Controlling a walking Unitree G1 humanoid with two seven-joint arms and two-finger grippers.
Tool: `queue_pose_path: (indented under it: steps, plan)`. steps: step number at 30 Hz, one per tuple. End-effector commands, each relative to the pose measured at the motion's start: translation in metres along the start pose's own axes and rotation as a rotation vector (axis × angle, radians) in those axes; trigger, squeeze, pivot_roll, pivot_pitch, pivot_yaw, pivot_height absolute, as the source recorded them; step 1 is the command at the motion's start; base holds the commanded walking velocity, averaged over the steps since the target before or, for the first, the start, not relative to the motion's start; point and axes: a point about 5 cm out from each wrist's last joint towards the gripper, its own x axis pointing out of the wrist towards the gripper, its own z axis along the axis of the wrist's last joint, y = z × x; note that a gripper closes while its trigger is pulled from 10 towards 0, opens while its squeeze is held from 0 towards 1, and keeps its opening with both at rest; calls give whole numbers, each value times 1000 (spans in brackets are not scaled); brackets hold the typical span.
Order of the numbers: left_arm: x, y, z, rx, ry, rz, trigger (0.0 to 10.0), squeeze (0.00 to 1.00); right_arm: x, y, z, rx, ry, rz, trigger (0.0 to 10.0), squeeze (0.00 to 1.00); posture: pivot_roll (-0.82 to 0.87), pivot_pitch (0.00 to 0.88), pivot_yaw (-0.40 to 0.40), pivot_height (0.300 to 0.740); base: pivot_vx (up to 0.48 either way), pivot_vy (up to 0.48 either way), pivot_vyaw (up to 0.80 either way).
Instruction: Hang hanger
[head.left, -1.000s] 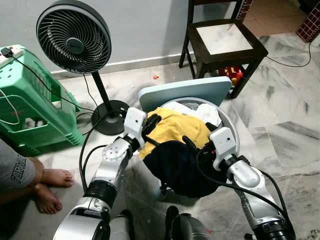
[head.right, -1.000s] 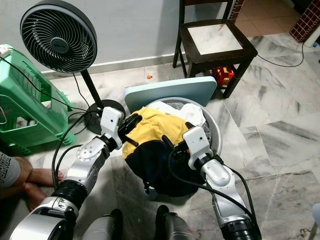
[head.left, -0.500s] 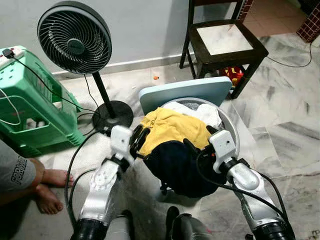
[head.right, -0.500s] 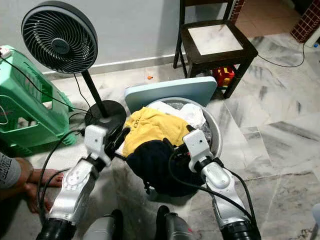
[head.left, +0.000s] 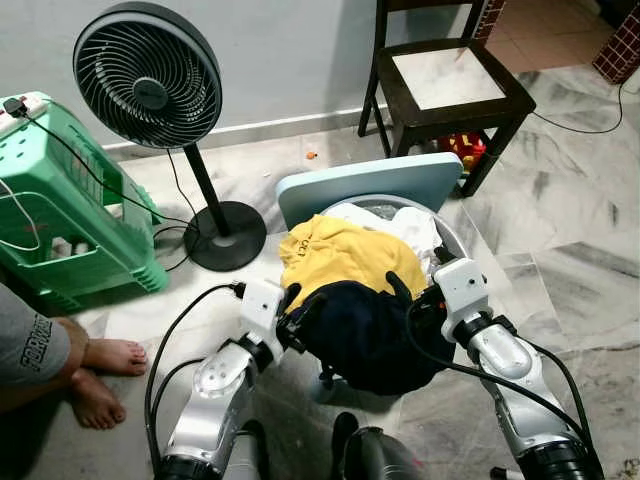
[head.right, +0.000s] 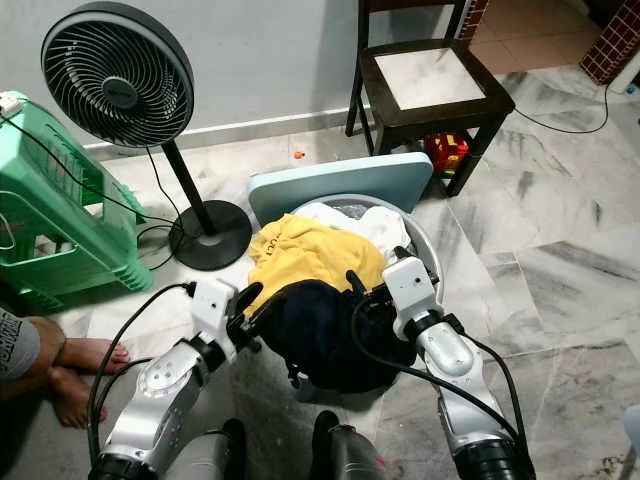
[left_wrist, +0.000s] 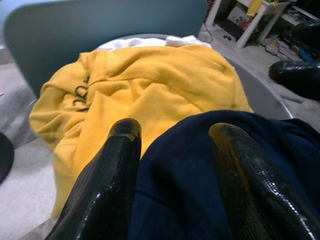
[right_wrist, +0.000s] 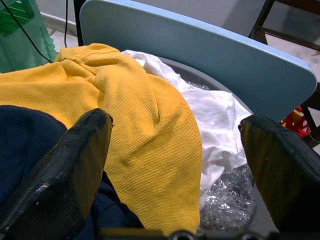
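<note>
Both grippers have drawn back: the left gripper (head.left: 290, 318), spread open, touches the dark navy crumpled garment (head.left: 365, 335) at 9 o'clock, the right gripper (head.left: 418, 290) gapes at 3 o'clock, so nothing is lifted yet.

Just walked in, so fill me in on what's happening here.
The robot is bent over a laundry basin on a light blue chair. Both open grippers are at the dark garment lying in front of the yellow one: the left gripper on its left side, the right gripper on its right. No hanger can be made out.
</note>
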Motion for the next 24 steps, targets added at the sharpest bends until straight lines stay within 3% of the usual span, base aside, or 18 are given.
queue_pose_path:
  steps: [1, 9, 16, 17, 19, 20, 21, 24]
  plan:
    - [-2, 0, -11, -26, 52, 0, 10000, 1000, -5, 0, -6, 8, 21, -8, 10000, 0, 16, 303, -11, 740, 0, 0, 0]
    - [6, 0, -17, -100, 113, 11, 10000, 1000, -5, 3, -6, 15, 17, -7, 10000, 0, 15, 306, -3, 740, 0, 0, 0]
    - [9, -6, -33, -114, 219, -27, 10000, 1000, -3, 6, -5, 19, 12, -3, 10000, 0, 15, 309, -3, 740, 0, 0, 0]
    - [9, -8, -36, -119, 241, -41, 10000, 0, -4, 7, -5, 20, 12, -1, 10000, 0, 16, 309, -1, 740, 0, 0, 0]
    - [10, -11, -41, -130, 271, -60, 10000, 0, -4, 8, -5, 21, 13, 2, 10000, 0, 15, 310, -3, 740, 0, 0, 0]
    - [12, -12, -44, -151, 283, -57, 3294, 0, -4, 8, -6, 21, 14, 4, 10000, 0, 12, 311, -3, 740, 0, 0, 0]
    - [13, -13, -45, -161, 290, -58, 0, 0, -4, 8, -6, 21, 14, 5, 10000, 0, 12, 311, -3, 740, 0, 0, 0]
    - [15, -11, -47, -159, 298, -50, 0, 0, -4, 8, -5, 20, 13, 4, 10000, 0, 6, 310, -2, 740, 0, 0, 0]
